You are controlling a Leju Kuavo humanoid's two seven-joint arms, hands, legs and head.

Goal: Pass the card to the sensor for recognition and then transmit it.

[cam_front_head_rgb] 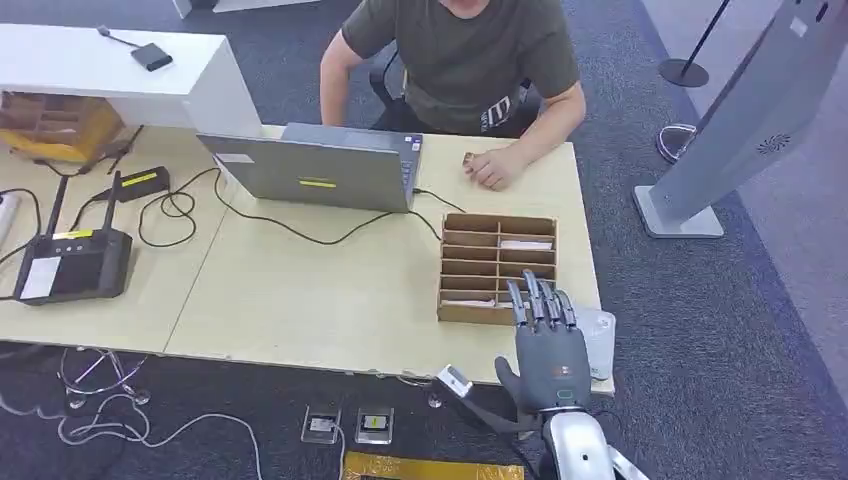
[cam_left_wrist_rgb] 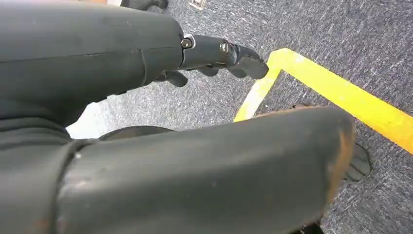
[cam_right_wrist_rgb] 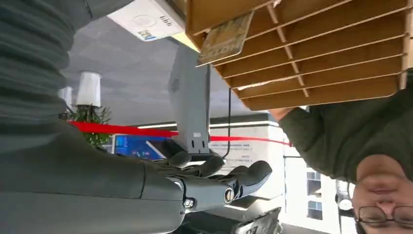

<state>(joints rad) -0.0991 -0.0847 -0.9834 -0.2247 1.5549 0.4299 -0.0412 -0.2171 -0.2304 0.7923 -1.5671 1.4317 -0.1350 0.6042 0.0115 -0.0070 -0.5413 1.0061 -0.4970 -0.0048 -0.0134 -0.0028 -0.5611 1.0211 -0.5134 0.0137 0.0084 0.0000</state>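
A cardboard slot organizer stands near the table's front right; in the right wrist view the organizer is close ahead. A card sticks out of one of its near slots, and another white card lies in a far slot. A white sensor box sits at the table's front right corner, right of the organizer, and in the wrist view the sensor lies just beside the card. My right hand hovers at the table's front edge, fingers stretched out, holding nothing. My left hand hangs over the floor, holding nothing.
A person sits behind the table with one hand resting on it, behind the organizer. A grey laptop, cables and a black device occupy the left and middle. A grey kiosk stands on the floor at right.
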